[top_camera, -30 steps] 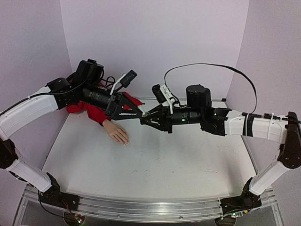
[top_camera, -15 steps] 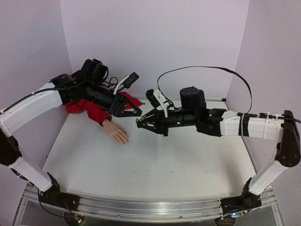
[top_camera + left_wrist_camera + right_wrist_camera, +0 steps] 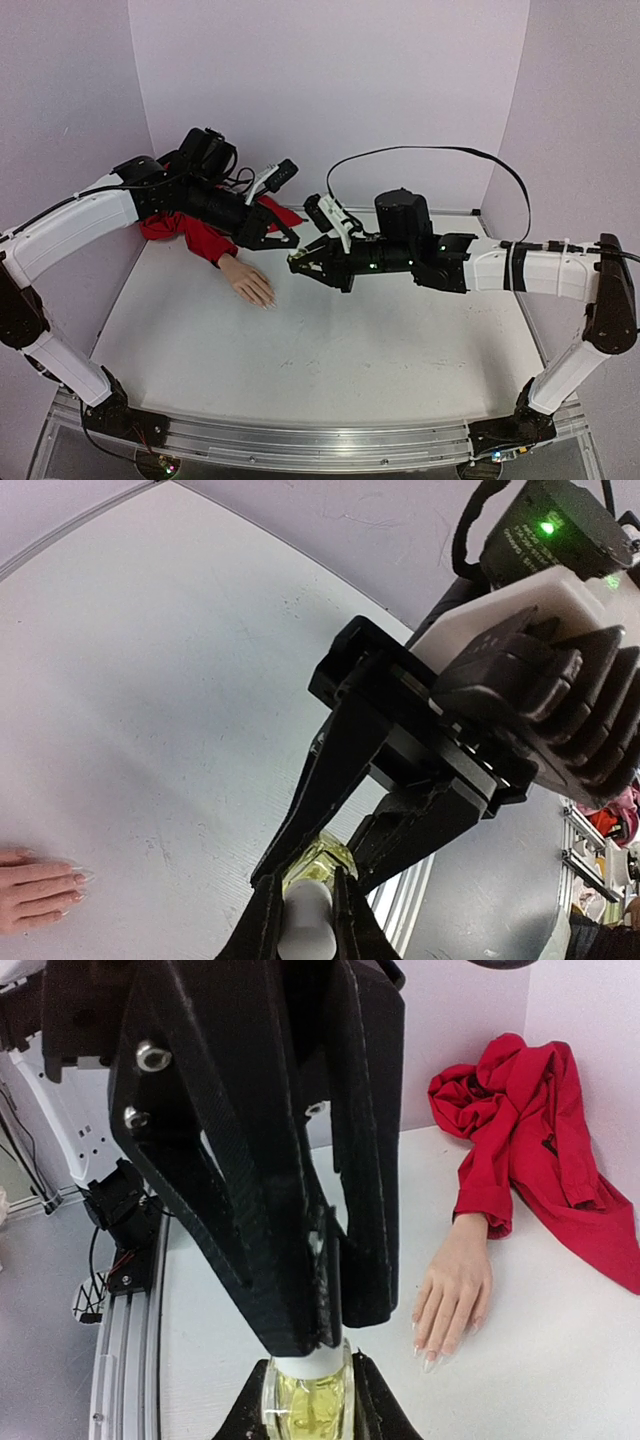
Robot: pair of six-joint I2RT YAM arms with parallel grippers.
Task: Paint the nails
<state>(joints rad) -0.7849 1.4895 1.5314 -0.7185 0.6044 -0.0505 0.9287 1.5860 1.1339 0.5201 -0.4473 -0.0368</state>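
Nails on the mannequin hand lie flat on the table, below the two claws and off toward the left arm's side, well apart from both. The red sleeve is bunched up beyond the hand.

From where I stand the claws meet tip to tip in mid-air. The right claw is pinched narrow on the glass body of the small yellowish bottle. The left claw is closed just as tight on its white cap, just beside the right one's fingers.

The worry is that shared grip. The glass looks slick, and if the cap is twisted or pulled off-axis, the bottle could spin or slide out and drop onto the table. If the cap comes free with a jerk, polish could slop out or drip from the brush on its way over. The fingers are crowded enough to knock each other. The nails are tiny too, so a slightly wrong approach would likely smear the fingertips instead.
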